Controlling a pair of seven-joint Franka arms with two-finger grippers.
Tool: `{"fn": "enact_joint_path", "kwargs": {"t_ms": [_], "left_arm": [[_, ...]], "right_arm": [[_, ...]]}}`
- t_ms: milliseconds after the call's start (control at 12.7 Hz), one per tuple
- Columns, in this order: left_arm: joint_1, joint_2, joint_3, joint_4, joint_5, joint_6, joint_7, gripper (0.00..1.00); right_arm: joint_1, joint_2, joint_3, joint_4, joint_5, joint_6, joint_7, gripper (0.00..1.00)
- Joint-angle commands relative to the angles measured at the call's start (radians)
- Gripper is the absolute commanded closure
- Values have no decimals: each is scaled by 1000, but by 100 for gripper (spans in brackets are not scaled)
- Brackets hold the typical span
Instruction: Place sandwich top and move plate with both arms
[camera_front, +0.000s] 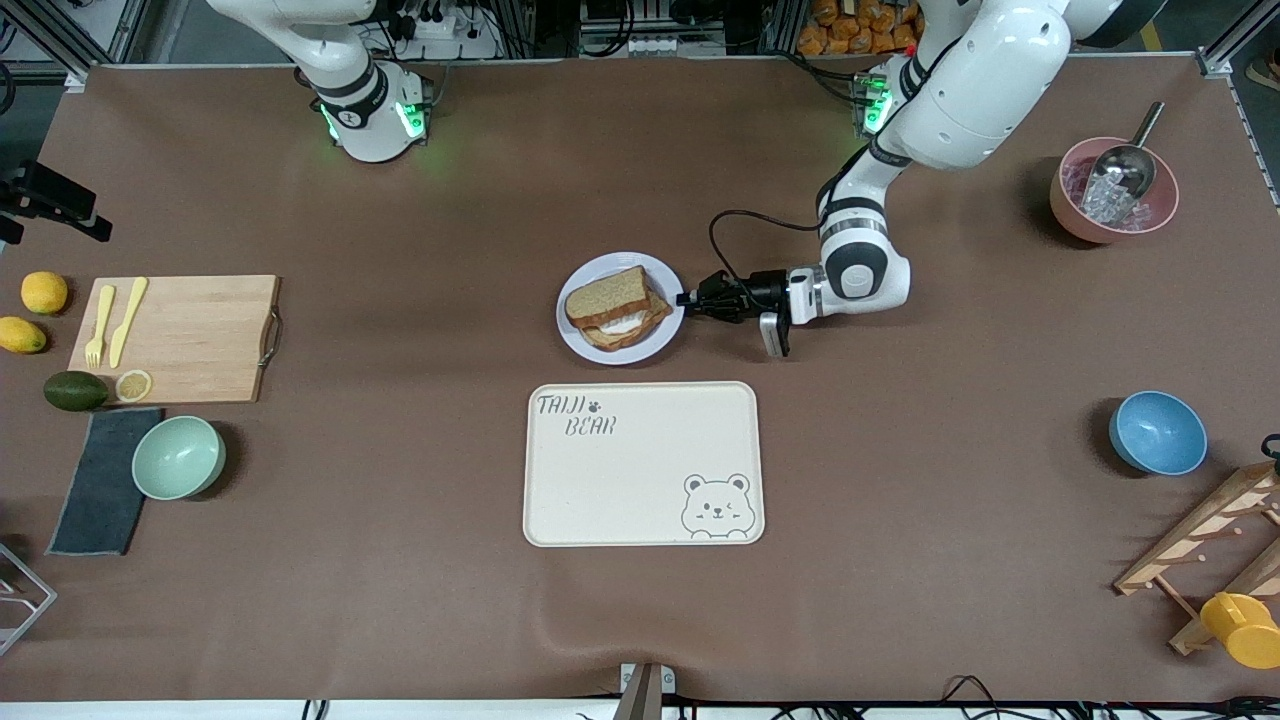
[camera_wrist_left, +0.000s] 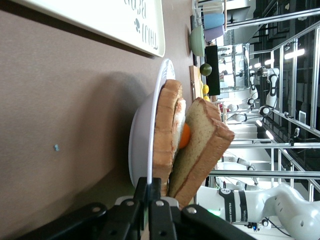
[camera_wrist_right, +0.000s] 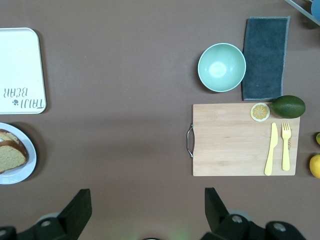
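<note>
The pale round plate (camera_front: 600, 352) lies mid-table, farther from the front camera than the cream bear tray (camera_front: 643, 463). On it is a stacked sandwich with the brown sandwich top (camera_front: 605, 297) as its upper slice, leaning over egg and a lower slice. My left gripper (camera_front: 690, 298) lies low at the plate's edge toward the left arm's end, shut on the rim. In the left wrist view the fingers (camera_wrist_left: 162, 192) pinch the thin rim of the plate (camera_wrist_left: 150, 130) beside the sandwich top (camera_wrist_left: 202, 145). My right gripper (camera_wrist_right: 147, 205) hangs open, high over bare table between the plate (camera_wrist_right: 31, 150) and a cutting board.
Toward the right arm's end are a wooden cutting board (camera_front: 190, 338) with yellow cutlery, a green bowl (camera_front: 178, 457), a dark cloth (camera_front: 100, 480), an avocado and lemons. Toward the left arm's end stand a blue bowl (camera_front: 1157, 432), a pink bowl with a scoop (camera_front: 1113, 190) and a wooden rack (camera_front: 1215, 540).
</note>
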Motion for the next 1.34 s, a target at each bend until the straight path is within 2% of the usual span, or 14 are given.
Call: {"fn": "enact_joint_path", "kwargs": {"t_ms": [0,864,1257], "left_arm": [[9,8,-17,13,-47,-17,35,100],[38,-11,-40,39,-127,-82,34,100],[142,-25,-119,49,-130,-82,-14,100]], "right_arm": [[-7,2,4,12,12,-1,-11,0],[-6,4,4,12,13,-1,-11,0],[-7,4,4,13,5,-1,-11,0]]}}
